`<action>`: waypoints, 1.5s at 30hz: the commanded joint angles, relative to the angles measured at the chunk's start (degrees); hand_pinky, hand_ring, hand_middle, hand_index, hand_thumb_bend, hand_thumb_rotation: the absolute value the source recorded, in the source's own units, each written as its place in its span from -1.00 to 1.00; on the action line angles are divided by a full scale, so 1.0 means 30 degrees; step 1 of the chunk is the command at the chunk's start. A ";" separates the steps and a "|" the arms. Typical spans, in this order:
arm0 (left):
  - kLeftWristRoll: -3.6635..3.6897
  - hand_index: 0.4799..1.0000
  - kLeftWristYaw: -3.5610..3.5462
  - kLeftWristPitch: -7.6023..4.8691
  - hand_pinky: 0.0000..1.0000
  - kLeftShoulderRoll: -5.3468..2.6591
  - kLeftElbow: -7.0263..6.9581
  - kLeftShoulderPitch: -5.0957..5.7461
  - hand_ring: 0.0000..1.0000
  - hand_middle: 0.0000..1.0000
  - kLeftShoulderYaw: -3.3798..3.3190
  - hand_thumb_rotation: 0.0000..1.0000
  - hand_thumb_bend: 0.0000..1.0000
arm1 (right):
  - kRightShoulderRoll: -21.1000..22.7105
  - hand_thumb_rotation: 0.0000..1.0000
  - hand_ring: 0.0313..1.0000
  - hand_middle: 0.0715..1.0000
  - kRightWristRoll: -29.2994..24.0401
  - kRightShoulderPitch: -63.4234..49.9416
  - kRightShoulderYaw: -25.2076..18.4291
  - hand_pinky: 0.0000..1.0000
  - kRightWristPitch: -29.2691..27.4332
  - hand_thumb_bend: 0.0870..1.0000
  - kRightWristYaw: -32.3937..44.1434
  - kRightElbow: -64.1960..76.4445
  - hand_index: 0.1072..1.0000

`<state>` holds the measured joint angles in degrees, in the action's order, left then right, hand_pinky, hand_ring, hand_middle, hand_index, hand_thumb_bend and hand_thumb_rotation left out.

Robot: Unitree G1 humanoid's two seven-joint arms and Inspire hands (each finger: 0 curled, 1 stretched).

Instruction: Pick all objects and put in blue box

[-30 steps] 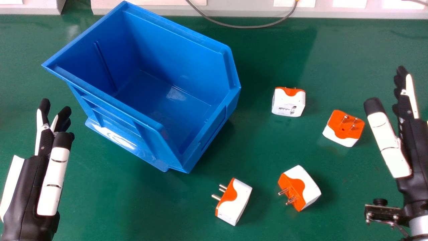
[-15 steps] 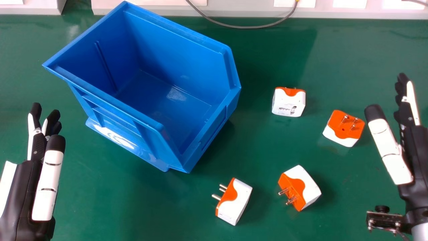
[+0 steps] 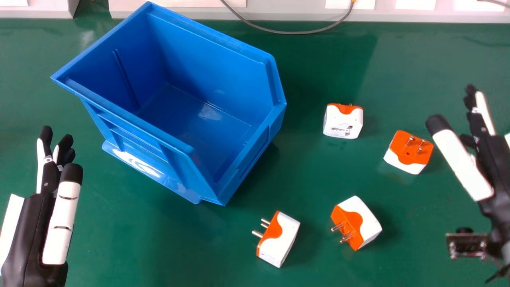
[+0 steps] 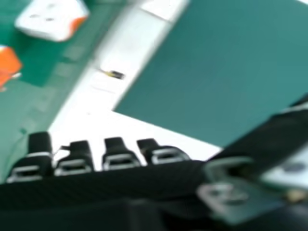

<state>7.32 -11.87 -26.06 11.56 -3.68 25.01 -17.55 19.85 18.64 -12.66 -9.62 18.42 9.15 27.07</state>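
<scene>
Operating this one remotely, so here's my setup from the near side out. My left hand (image 3: 36,231) is at the near left, fingers straight and open, holding nothing. My right hand (image 3: 494,155) comes in on the right, its fingers also pretty much straight and nothing in the grip. There's a little metal bracket (image 3: 466,244) by its wrist.

Four orange and white plug adapters sit apart from each other on the green tabletop (image 3: 179,251), all outside the box. The nearest adapter (image 3: 281,239) is around the middle, pins aimed left. Just right of that and a touch farther is the second adapter (image 3: 362,223), pins angled left and toward the near side. The third adapter (image 3: 410,153) is farther out on the right, orange pin face up, near my right thumb. The farthest adapter (image 3: 342,121) has its white socket face toward me.

The blue box (image 3: 215,59) is left of all four, open-topped and sitting at an angle, reaching well toward the far side. Past it, a grey cable (image 3: 295,32) loops down off a pale strip (image 3: 279,12) along the far edge.
</scene>
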 commanded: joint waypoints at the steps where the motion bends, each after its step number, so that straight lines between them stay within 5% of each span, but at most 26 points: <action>1: -0.0018 1.00 0.0102 -0.0391 0.98 -0.0037 -0.0131 -0.0054 1.00 1.00 -0.0047 1.00 0.20 | 0.1754 0.67 0.92 0.94 0.1142 0.1049 0.0077 0.73 0.1041 -0.06 0.0939 0.0077 0.89; 8: 0.0039 1.00 -0.0008 -0.0395 0.99 0.0134 0.0007 -0.0215 1.00 1.00 -0.0076 1.00 0.17 | 0.5167 0.44 0.87 0.91 0.4184 0.2945 0.1777 0.65 0.3105 0.07 0.3053 -0.1516 0.83; 25: 0.0211 1.00 -0.0186 0.0085 0.98 0.0224 0.0046 -0.0416 1.00 1.00 -0.0046 1.00 0.17 | 0.7340 0.24 0.82 0.87 0.6630 0.5443 0.4393 0.67 0.0971 0.41 0.3507 -0.5853 0.76; 45: 0.0284 1.00 -0.0209 0.0254 0.98 0.0200 -0.0411 -0.0192 1.00 1.00 0.0001 1.00 0.21 | 0.8335 0.22 0.80 0.84 0.9580 1.0363 0.8227 0.66 -0.0889 0.42 0.4979 -1.2060 0.76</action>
<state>7.86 -12.48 -25.12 11.86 -3.37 23.95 -17.24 43.83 45.76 15.67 14.57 15.61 23.75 -8.16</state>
